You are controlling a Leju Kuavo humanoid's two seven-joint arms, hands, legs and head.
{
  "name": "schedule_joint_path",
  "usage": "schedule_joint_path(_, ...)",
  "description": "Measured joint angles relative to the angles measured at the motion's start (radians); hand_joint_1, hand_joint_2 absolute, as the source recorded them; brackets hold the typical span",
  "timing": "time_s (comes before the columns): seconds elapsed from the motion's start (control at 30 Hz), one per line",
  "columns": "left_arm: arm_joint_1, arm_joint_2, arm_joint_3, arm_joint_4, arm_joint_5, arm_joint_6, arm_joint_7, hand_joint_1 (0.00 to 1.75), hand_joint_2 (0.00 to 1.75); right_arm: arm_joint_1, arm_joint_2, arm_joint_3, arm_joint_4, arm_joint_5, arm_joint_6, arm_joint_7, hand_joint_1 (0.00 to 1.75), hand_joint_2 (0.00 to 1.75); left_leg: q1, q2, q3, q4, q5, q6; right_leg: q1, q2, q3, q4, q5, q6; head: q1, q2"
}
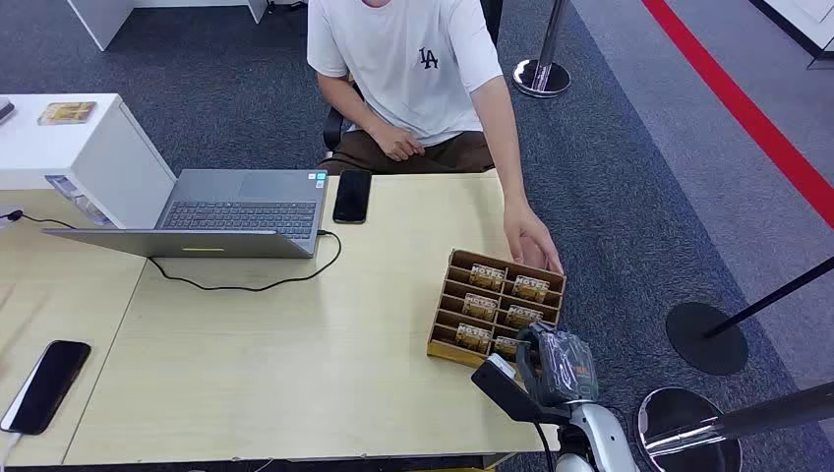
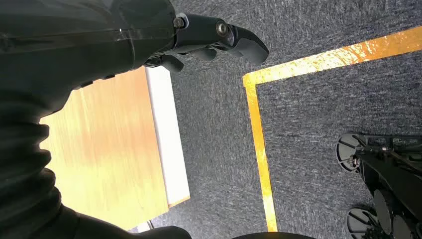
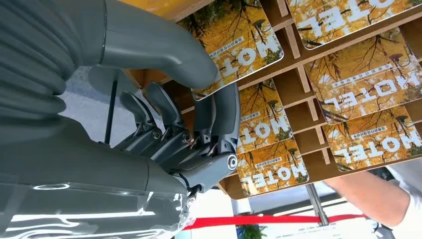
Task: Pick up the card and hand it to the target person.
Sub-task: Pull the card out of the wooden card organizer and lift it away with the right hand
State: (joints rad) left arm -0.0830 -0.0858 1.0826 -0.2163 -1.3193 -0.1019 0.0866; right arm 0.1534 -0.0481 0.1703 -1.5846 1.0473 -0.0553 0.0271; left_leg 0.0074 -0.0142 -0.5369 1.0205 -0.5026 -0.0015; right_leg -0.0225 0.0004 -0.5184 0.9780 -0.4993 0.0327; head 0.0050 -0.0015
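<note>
A wooden card box [image 1: 447, 295] stands at the table's right edge, its slots holding several yellow "HOTEL" cards [image 1: 487, 277]. My right hand [image 1: 556, 362] is at the box's near right corner. In the right wrist view its thumb [image 3: 164, 52] lies on the closest card [image 3: 244, 47] with the dark fingers [image 3: 221, 117] under that card's edge, pinching it. The other cards [image 3: 363, 89] lie in their slots. A person in a white T-shirt [image 1: 408, 59] sits across the table with a hand [image 1: 533, 244] on the box's far right corner. My left hand [image 2: 214, 37] hangs beside the table, holding nothing.
An open laptop [image 1: 236, 211] with a black cable [image 1: 246, 285] sits at the far left of the table [image 1: 295, 364]. One black phone [image 1: 351, 197] lies beside the laptop, another [image 1: 44, 385] at the near left. Stanchion bases [image 1: 688, 428] stand on the carpet to the right.
</note>
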Motion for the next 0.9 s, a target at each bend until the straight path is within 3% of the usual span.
schedule_joint_path(0.9, 0.000, 0.000, 0.000, 0.000, 0.018, 0.001, -0.008, 0.00, 1.75, 0.003, -0.004, -0.084, -0.183, -0.135, -0.019, -0.134, 1.47, 1.75, 0.000, 0.000, -0.001, 0.000, 0.000, 0.000, 0.000, 0.000, 0.000, 0.000, 0.000, 0.000, 0.000, 0.000)
